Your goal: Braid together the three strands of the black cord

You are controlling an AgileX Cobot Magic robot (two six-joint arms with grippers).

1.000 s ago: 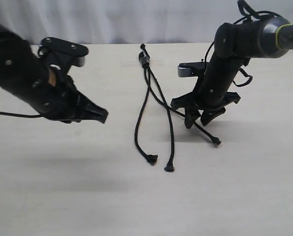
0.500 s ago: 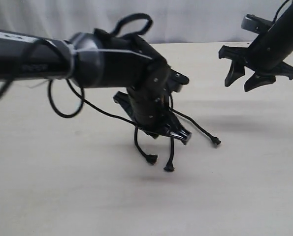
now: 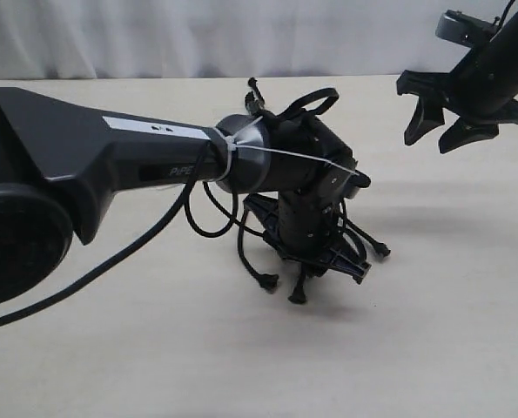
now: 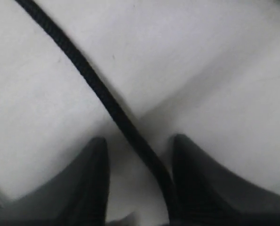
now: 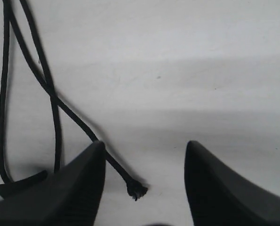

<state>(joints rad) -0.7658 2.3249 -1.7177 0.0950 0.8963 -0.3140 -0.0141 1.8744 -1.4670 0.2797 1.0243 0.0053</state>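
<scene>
White lettering (image 3: 182, 171) reading "PiPE" marks the left arm (image 3: 111, 148), and the left tool (image 4: 140, 143) sits low over the tabletop (image 3: 433, 331), fingers apart astride one strand (image 4: 90, 77) of the black cord (image 3: 260, 109) lying mid-tabletop, while the right tool (image 3: 439, 135) hangs raised, fingers spread, empty.

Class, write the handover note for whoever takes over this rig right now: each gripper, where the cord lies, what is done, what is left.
Left gripper: down at the table, jaws open, one strand running between them, not clamped.
Right gripper: raised to the side, jaws open, empty.
Black cord: flat on the table, knotted end far from the camera, three loose tips nearer, spread apart.
Done: no braid visible; the middle is hidden under the left arm.
Left: all the braiding, as far as shows.
</scene>
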